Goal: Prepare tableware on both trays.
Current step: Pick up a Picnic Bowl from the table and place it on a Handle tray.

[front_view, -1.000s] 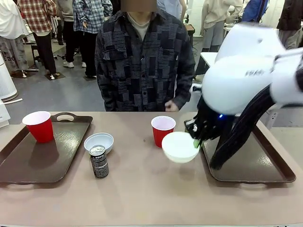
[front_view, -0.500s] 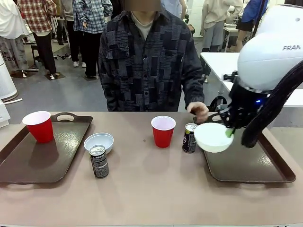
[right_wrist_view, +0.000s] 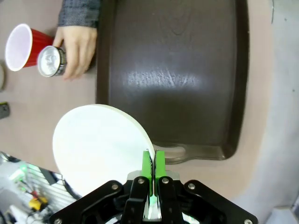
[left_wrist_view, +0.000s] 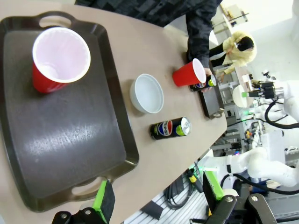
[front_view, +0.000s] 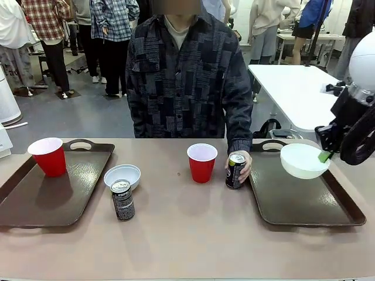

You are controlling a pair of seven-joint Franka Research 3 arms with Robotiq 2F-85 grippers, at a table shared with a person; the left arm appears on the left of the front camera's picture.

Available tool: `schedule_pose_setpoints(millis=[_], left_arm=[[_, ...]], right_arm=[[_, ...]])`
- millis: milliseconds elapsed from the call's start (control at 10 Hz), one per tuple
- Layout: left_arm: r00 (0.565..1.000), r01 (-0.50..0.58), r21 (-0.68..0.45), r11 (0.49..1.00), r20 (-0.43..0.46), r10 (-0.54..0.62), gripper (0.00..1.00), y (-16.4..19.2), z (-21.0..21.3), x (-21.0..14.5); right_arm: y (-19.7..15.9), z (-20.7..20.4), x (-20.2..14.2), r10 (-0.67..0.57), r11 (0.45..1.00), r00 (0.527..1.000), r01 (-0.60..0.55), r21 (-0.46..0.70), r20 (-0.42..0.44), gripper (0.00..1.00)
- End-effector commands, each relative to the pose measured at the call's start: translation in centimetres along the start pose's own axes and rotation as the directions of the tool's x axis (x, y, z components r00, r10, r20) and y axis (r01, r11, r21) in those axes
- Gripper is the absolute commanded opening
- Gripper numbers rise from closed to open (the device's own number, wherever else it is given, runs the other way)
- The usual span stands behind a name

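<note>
Now | right gripper pinches bowl rim (above tray)

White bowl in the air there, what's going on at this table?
The right gripper pinches a white bowl by its rim above the right tray. A person's hand holds a can on the table beside that tray, near a red cup. The left tray carries another red cup; a second bowl and a second can stand beside it. The left gripper hangs open.

An open lab or demo hall — bystanders stand on grey floor beside a white worktable.
</note>
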State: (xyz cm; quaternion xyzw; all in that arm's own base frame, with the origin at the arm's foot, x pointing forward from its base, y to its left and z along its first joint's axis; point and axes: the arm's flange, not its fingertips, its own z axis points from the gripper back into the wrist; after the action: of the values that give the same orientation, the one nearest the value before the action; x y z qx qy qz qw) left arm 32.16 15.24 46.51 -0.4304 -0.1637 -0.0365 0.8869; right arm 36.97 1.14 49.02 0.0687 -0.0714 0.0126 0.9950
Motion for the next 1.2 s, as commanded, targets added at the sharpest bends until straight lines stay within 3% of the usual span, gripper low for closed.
schedule_pose_setpoints(millis=[0,100,700,800,900,1000,1100], left_arm=[[1.000,0.001,-0.011,1.000,0.009,-0.001,1.00,0.0,0.1,0.0],[1.000,0.001,-0.011,1.000,0.009,-0.001,1.00,0.0,0.1,0.0],[1.000,0.001,-0.011,1.000,0.009,-0.001,1.00,0.0,0.1,0.0],[1.000,0.001,-0.011,1.000,0.009,-0.001,1.00,0.0,0.1,0.0],[1.000,0.001,-0.011,1.000,0.009,-0.001,1.00,0.0,0.1,0.0],[1.000,0.001,-0.011,1.000,0.009,-0.001,1.00,0.0,0.1,0.0],[1.000,0.001,-0.011,1.000,0.009,-0.001,1.00,0.0,0.1,0.0]], right_arm=[[0.1,-0.1,-0.4,-0.102,0.995,0.994,0.103,-0.016,0.043,0.00],[0.0,0.0,0.0,0.000,1.000,1.000,0.000,0.000,0.000,0.00],[-1.6,-1.6,-1.3,-0.040,0.999,0.999,0.040,0.005,-0.017,0.04],[-2.2,-2.1,-3.7,-0.021,1.000,0.999,0.021,0.018,-0.029,0.04],[-2.2,-2.2,-8.5,0.069,0.997,0.997,-0.068,0.028,-0.034,0.04],[-2.5,-1.8,-10.0,0.052,0.998,0.999,-0.052,0.030,-0.002,0.04],[-2.9,-1.8,-9.2,0.018,1.000,1.000,-0.018,0.015,-0.008,0.04]])
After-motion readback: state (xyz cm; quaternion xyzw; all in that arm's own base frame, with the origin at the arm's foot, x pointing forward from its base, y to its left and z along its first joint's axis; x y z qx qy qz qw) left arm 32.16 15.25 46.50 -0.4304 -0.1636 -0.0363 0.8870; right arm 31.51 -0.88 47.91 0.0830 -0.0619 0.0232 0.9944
